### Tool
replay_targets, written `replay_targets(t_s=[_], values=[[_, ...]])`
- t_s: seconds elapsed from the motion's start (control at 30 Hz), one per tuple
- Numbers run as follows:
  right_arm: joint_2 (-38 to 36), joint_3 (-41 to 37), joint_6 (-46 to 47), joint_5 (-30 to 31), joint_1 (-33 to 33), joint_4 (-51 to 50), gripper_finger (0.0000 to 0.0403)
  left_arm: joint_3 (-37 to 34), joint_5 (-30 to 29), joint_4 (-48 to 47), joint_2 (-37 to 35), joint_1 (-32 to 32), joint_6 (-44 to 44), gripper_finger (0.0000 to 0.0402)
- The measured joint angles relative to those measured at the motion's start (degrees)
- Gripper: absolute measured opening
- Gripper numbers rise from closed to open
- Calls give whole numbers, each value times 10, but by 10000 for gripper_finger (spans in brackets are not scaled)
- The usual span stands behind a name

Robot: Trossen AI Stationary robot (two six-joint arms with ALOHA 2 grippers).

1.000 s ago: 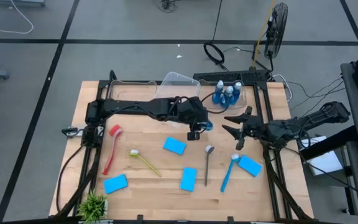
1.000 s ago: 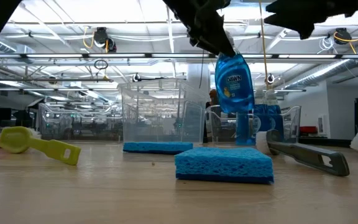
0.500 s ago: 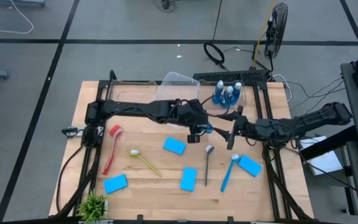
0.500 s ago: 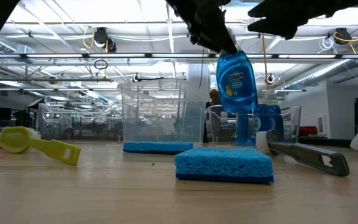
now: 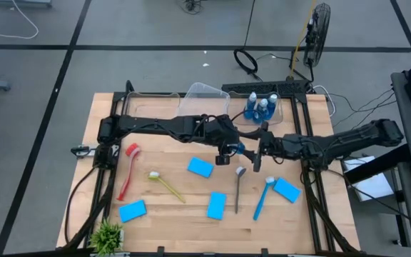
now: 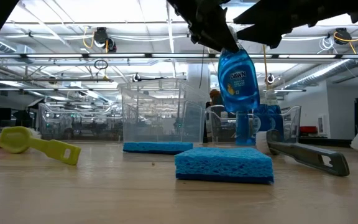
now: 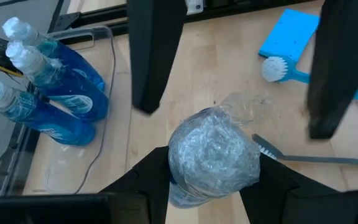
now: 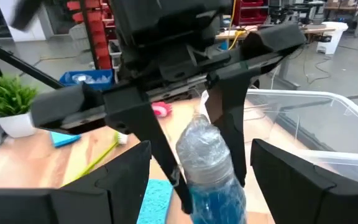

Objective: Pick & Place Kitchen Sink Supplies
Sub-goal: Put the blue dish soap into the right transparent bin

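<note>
A small blue bottle (image 6: 237,81) with a plastic-wrapped pale cap (image 7: 213,155) hangs above the middle of the table. My left gripper (image 5: 228,150) is shut on it. My right gripper (image 5: 260,148) reaches in level from the table's right side and is open. Its fingers (image 8: 126,171) stand wide on either side of the bottle's cap (image 8: 202,149) without touching it. Several blue sponges (image 5: 200,168), a red brush (image 5: 128,170), a yellow brush (image 5: 164,184), a blue brush (image 5: 262,197) and a grey spoon-like tool (image 5: 239,187) lie flat on the table. My left gripper pinches the bottle's upper end, at the neck just under the wrapped cap (image 7: 182,186), between its two fingers. The fingers slant down from the table's left. The bottle hangs below them with its cap up, slightly tilted, its base (image 6: 239,111) clear of the table.
A clear bin (image 5: 280,114) at the far right holds three more blue bottles (image 5: 262,107). Two other clear bins (image 5: 204,94) stand along the far edge. A small green plant (image 5: 107,234) sits at the near left corner.
My right gripper has moved toward the table's left, up to the held bottle, and its fingers now stand wider apart. The left gripper and the bottle have stayed in place.
</note>
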Motion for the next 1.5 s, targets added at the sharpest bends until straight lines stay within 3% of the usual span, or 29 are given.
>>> replay_targets(t_s=[0.43, 0.93, 1.5], values=[[35, 0, 10, -49, -43, 27, 264, 0, 7, -3, 0, 1, 3, 156], [34, 0, 5, -73, -47, 28, 181, -1, 13, 8, 0, 0, 4, 155], [34, 0, 5, -72, -47, 36, 160, -1, 18, 15, -1, 0, 7, 155]])
